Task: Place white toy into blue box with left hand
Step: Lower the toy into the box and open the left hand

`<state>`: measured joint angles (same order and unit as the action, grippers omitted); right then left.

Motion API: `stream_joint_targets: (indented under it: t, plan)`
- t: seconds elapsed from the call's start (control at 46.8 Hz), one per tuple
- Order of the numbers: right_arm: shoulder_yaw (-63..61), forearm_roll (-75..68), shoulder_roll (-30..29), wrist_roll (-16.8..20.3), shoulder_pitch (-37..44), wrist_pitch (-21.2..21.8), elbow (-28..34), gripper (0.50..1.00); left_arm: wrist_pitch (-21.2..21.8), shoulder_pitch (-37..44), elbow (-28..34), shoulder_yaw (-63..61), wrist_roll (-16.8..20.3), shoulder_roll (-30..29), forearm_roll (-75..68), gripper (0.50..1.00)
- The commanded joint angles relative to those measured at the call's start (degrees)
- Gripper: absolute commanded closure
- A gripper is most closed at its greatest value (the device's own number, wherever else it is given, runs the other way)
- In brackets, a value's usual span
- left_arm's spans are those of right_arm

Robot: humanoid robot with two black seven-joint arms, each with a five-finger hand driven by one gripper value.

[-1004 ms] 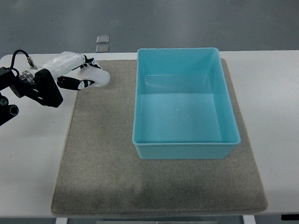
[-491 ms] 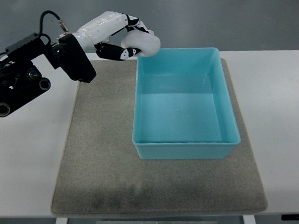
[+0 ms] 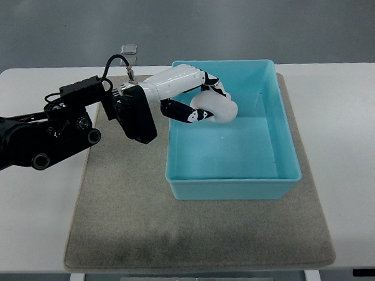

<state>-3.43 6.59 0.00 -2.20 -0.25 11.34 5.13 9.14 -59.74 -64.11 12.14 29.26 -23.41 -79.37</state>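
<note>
A humanoid robot's left hand (image 3: 195, 100) reaches over the blue box (image 3: 281, 136), its white fingers (image 3: 211, 85) curled around the white toy (image 3: 215, 108), which it holds above the box's interior near the far left corner. The toy hangs clear of the box floor, gripped from above and from the side by thumb and fingers. The black forearm (image 3: 56, 130) extends from the picture's left edge, stopping just short of the box's left wall. The box sits on a grey mat (image 3: 129, 224) that covers the middle of the white surface (image 3: 350, 171). Beyond the box's far left corner, two small square plates (image 3: 129, 54) lie on the grey floor (image 3: 244, 20).
</note>
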Motion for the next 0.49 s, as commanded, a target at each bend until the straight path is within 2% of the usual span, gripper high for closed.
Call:
stream_joint_targets:
  t: [0.0,0.085,0.128,0.171,0.214,0.256,0.32,0.406,0.47]
  plan:
    - [0.0,0.0,0.0,0.0,0.0,0.0,0.1,0.564,0.0,0.7,0.2,-0.2,0.0,0.5,0.0,1.000]
    - [0.0,0.0,0.0,0.0,0.0,0.0,0.0,0.564,-0.1,1.5,0.2,-0.3,0.0,0.5,0.0,0.990]
    - [0.0,0.0,0.0,0.0,0.0,0.0,0.1,0.564,-0.2,1.7,0.2,-0.5,0.0,0.6,0.0,0.909]
    - [0.0,0.0,0.0,0.0,0.0,0.0,0.0,0.564,-0.2,1.9,0.2,-0.5,0.1,0.6,0.1,0.804]
    - [0.0,0.0,0.0,0.0,0.0,0.0,0.0,0.564,-0.1,2.1,0.1,-0.5,0.1,0.6,0.4,0.735]
    - [0.0,0.0,0.0,0.0,0.0,0.0,0.1,0.564,-0.2,2.3,0.1,-0.5,0.1,0.6,0.4,0.703]
    - [0.0,0.0,0.0,0.0,0.0,0.0,0.1,0.564,-0.2,2.6,0.1,-0.5,0.1,0.6,1.0,0.620]
    - [0.0,0.0,0.0,0.0,0.0,0.0,0.1,0.564,-0.1,2.8,0.2,-0.5,0.0,0.6,1.4,0.542]
    - [0.0,0.0,0.0,0.0,0.0,0.0,0.0,0.564,0.0,3.1,0.2,-0.4,0.0,0.6,1.7,0.525]
